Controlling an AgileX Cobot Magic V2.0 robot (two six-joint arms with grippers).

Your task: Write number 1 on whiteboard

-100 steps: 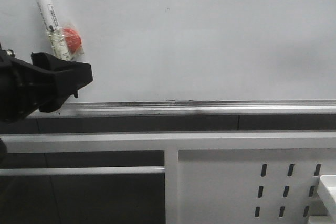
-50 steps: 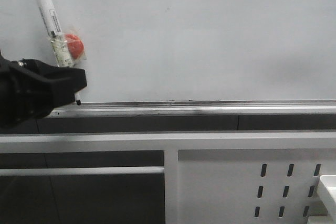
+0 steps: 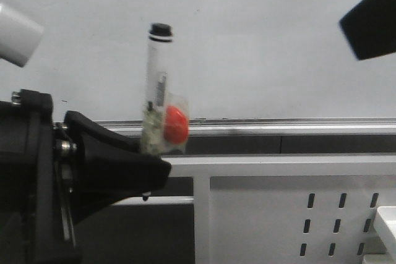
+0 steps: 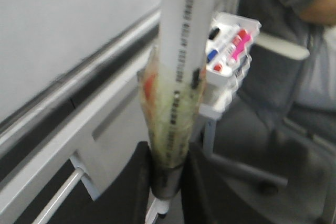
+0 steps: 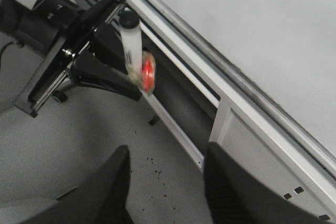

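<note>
My left gripper (image 3: 148,160) is shut on a white marker pen (image 3: 156,72) with a black cap end pointing up and a red blob (image 3: 176,122) taped to its barrel. In the left wrist view the pen (image 4: 184,51) stands clamped between the black fingers (image 4: 140,182). The pen is in front of the whiteboard (image 3: 266,47), near its silver rail (image 3: 278,125). No long black stroke of a number 1 shows on the board. My right gripper (image 3: 371,20) is at the upper right, open and empty (image 5: 165,166), and its view shows the left arm holding the pen (image 5: 131,43).
A white perforated metal panel (image 3: 297,214) and frame stand below the board. A white tray of coloured markers (image 4: 231,51) and a seated person (image 4: 310,51) are beyond the pen in the left wrist view. Grey floor (image 5: 105,124) lies under the right gripper.
My left gripper has swung right and lower with the pen, nearer the camera. The pen now stands more upright. The right gripper has come into view at the upper right.
</note>
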